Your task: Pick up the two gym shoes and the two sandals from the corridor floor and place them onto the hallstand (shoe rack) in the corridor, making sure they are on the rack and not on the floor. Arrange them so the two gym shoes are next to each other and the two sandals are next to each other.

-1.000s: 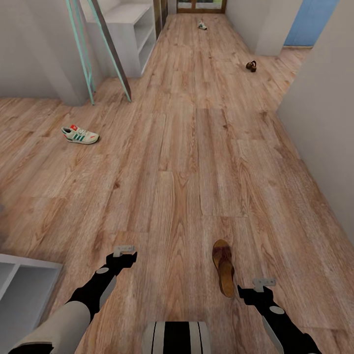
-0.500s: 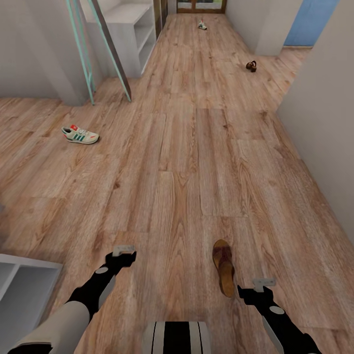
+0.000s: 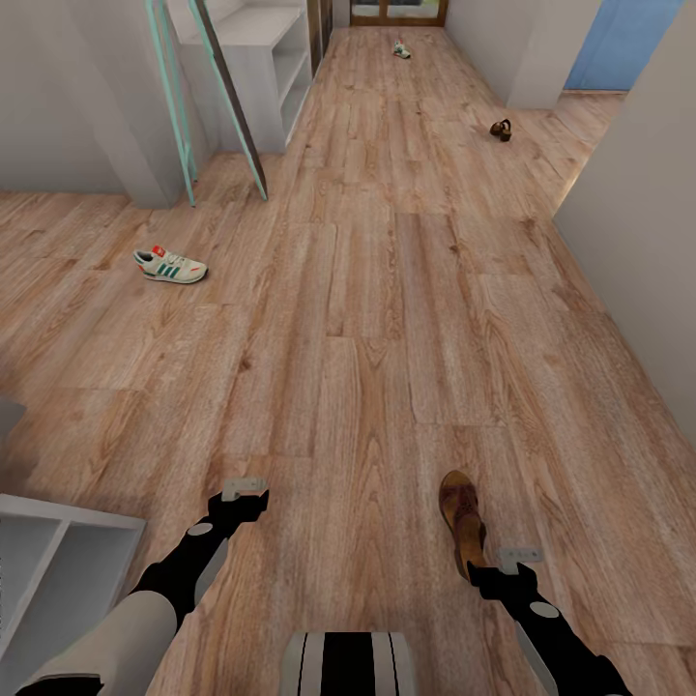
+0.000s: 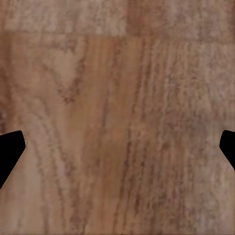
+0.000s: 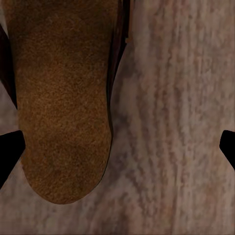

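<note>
Right fingers (image 3: 519,558) spread, above sandal (image 3: 463,519)

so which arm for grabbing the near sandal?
Right. The right gripper sits beside the near sandal, whose heel lies between its open fingers in the right wrist view. The left gripper is over bare floor, farther off.

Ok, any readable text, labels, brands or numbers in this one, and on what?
None readable. The near gym shoe shows green stripes and a red patch but no legible lettering. The near sandal footbed is plain in the right wrist view. The far shoes are too small to tell.
</note>
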Tool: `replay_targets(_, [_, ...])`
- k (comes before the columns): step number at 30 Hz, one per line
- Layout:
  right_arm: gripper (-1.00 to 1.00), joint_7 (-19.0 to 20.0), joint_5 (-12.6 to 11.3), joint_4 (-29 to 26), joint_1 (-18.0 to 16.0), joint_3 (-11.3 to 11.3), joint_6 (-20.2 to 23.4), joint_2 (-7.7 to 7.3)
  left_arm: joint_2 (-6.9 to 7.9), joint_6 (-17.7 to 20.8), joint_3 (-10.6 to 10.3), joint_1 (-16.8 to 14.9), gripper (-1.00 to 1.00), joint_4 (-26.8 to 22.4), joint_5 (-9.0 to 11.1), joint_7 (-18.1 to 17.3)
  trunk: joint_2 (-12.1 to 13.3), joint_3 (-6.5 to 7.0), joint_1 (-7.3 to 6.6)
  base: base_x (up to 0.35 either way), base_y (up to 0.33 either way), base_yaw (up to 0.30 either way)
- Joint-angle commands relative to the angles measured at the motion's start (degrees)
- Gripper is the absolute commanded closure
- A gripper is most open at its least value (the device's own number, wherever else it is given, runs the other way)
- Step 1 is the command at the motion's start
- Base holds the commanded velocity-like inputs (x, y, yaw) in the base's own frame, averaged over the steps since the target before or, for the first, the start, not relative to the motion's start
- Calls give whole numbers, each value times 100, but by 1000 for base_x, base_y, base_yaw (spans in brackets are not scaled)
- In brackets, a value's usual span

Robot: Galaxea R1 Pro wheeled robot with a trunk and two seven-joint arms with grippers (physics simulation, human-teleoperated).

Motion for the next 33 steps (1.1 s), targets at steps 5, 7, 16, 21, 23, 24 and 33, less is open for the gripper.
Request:
replay_targets(5, [-100,3,2,3,-1,5,2,0,-15,-19,11,4,-100,-1,-5,-10,-1,-3,-1,0,26,0])
replay_targets(7, [-100,5,8,17,-1,13,-2,-1,-17,-23,11,4,-100,-2,-4,-10,-1,-3,-1,0,9,0])
replay_targets(16, [-100,19,19,78,-2,41,-31,5,-121,49,4,-129,-100,-95,-3,-15,-1,-3,-1,0,3,0])
replay_targets(21, [-100,5,11,83,-7,44,-39,63,-200,205,9,-555,-100,-164,-5,-2,-1,-3,-1,0,0,0])
replay_targets(23, [-100,0,12,79,-8,43,-39,100,-207,391,10,-632,-100,-167,-3,-2,-1,-3,-1,0,0,0])
replay_targets(24, [-100,0,13,63,-8,40,-39,117,-204,499,10,-660,-100,-179,-7,-2,-1,-3,-1,0,0,0])
replay_targets(33, [-100,33,6,6,-9,27,-40,140,-175,719,-10,-655,-100,-263,-55,-1,-1,-3,-1,0,0,0])
